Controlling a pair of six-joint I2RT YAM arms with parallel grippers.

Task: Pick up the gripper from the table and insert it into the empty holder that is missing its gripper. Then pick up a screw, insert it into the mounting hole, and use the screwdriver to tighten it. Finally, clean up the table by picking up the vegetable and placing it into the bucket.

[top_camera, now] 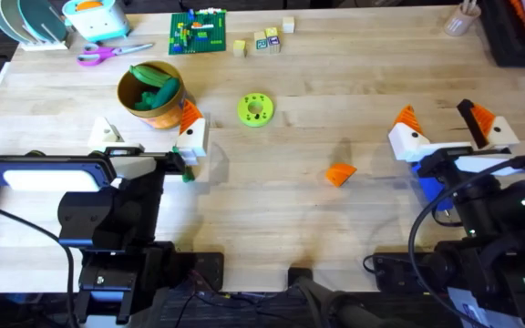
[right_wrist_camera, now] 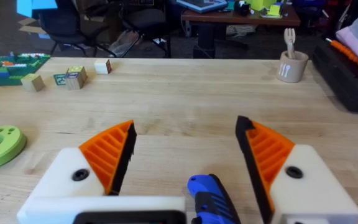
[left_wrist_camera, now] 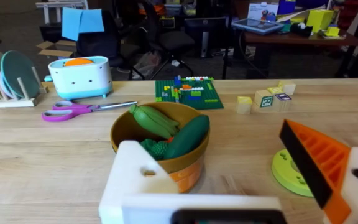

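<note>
So gripper (top_camera: 340, 173) lies loose at centre-right on the table, both claws spread and empty: right claw (top_camera: 445, 128) should straddle its ribbed faces squarely before seating it on the holder (top_camera: 108, 135).

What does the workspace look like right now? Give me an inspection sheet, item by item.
Surface: wooden table, no spills seen.
Job's things: the gripper lies loose on the table; the holder has no orange tip; the screwdriver shows blue at the right gripper's base; the bucket holds green vegetables.
Clutter: lime disc, scissors, brick plate, wooden blocks, plate rack, cup of utensils.
Grippers: left gripper near the bucket, jaws open; right gripper, jaws open, nothing between the tips.
Cables: black cables at the arm bases.
Surroundings: chairs and desks behind the table.
</note>
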